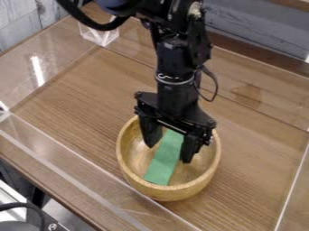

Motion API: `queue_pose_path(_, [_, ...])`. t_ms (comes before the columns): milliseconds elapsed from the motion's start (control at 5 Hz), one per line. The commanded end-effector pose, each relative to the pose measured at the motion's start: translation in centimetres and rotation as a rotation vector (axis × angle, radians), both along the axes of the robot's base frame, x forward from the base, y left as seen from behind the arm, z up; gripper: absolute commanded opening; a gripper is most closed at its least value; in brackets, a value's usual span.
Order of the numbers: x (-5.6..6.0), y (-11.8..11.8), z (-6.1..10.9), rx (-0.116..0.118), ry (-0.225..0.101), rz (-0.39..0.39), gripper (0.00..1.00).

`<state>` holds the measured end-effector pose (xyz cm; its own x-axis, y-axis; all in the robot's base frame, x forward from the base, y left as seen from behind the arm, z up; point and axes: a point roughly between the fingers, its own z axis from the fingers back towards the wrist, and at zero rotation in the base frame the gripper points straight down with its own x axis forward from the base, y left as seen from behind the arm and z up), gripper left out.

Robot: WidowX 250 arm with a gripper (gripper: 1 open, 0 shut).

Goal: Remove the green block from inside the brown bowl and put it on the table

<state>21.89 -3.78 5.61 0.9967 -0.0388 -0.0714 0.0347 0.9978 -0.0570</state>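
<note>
Black tool [172,143] spread open over green block [164,160] in brown bowl [135,180], clear acrylic wall [75,185] alongside, bare table [72,99] beyond.

Bowl [128,170]: lt tan-brown. Block [164,161] in it: plain green. Table [75,106]: brn w/ streaky wood grain. Arm [178,54]: blk.

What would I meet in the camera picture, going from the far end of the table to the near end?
Clear plastic box, then the green block inside the brown bowl.
</note>
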Motion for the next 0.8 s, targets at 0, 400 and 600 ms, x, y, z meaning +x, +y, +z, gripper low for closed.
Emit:
queue_pose_path(0, [0.38, -0.11, 0.48, -0.009, -0.024, -0.003, 1.0])
queue_pose_path(400, [0.33, -0.15, 0.43, -0.015, -0.023, -0.006, 1.0])
queue_pose_path(600, [0.33, -0.16, 0.42, -0.019, -0.022, -0.008, 1.0])
